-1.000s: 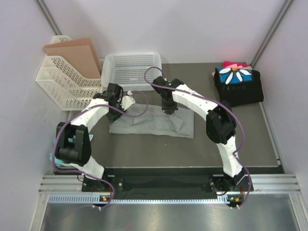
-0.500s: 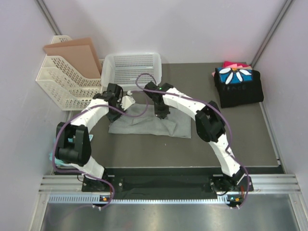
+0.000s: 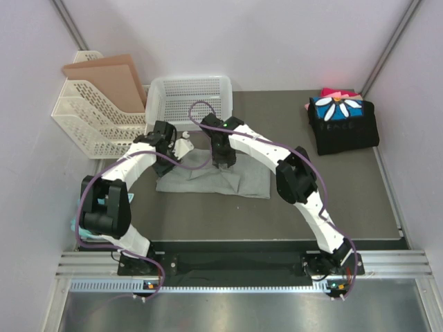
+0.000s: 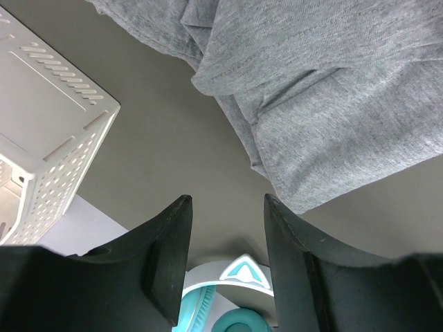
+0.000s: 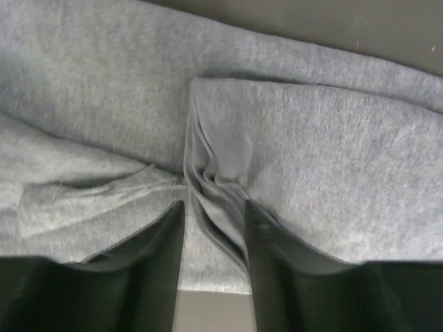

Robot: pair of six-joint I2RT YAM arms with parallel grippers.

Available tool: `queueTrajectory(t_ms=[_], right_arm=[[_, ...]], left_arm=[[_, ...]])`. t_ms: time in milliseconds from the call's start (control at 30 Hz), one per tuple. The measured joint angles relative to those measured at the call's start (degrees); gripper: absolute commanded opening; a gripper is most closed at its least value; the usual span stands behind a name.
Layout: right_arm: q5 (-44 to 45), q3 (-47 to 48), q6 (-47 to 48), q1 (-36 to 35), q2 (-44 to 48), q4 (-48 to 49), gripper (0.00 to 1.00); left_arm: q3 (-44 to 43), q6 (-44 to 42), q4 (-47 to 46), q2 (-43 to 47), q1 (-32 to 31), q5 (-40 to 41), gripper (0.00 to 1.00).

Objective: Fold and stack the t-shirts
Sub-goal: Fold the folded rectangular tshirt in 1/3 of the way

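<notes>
Right arm (image 3: pixel 266 149) arched to mid-frame, right gripper (image 5: pixel 213 207) parted astride puckered soft heather-grey shirt (image 5: pixel 325 145), left gripper (image 4: pixel 227 204) released, empty.

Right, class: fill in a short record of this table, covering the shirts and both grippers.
Grey t-shirt: mid-table, partly folded, rumpled
Folded shirts: far right, black daisy-print one on top
Left gripper: open, empty, by the grey shirt's left edge
Right gripper: jaws apart, cloth ridge between them
White basket: far edge, behind the grey shirt
</notes>
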State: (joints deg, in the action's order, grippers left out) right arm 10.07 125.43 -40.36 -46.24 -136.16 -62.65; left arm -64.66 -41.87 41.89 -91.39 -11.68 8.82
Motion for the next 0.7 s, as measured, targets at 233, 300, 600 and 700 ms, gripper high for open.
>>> queueTrajectory(t_ms=[233, 300, 600, 700], right_arm=[[-1.4, 0.0, 1.3, 0.3, 0.0, 0.8, 0.70], [-1.9, -0.3, 1.8, 0.6, 0.0, 1.0, 0.70], [-3.8, -11.3, 3.9, 4.1, 11.0, 3.3, 0.70], [-4.7, -19.9, 4.3, 8.1, 20.2, 6.3, 0.69]], left_arm=[[1.1, 0.2, -0.1, 0.0, 0.0, 0.0, 0.51], [1.3, 0.2, -0.1, 0.0, 0.0, 0.0, 0.51], [1.3, 0.2, -0.2, 0.0, 0.0, 0.5, 0.51], [1.3, 0.2, -0.2, 0.0, 0.0, 1.2, 0.52]])
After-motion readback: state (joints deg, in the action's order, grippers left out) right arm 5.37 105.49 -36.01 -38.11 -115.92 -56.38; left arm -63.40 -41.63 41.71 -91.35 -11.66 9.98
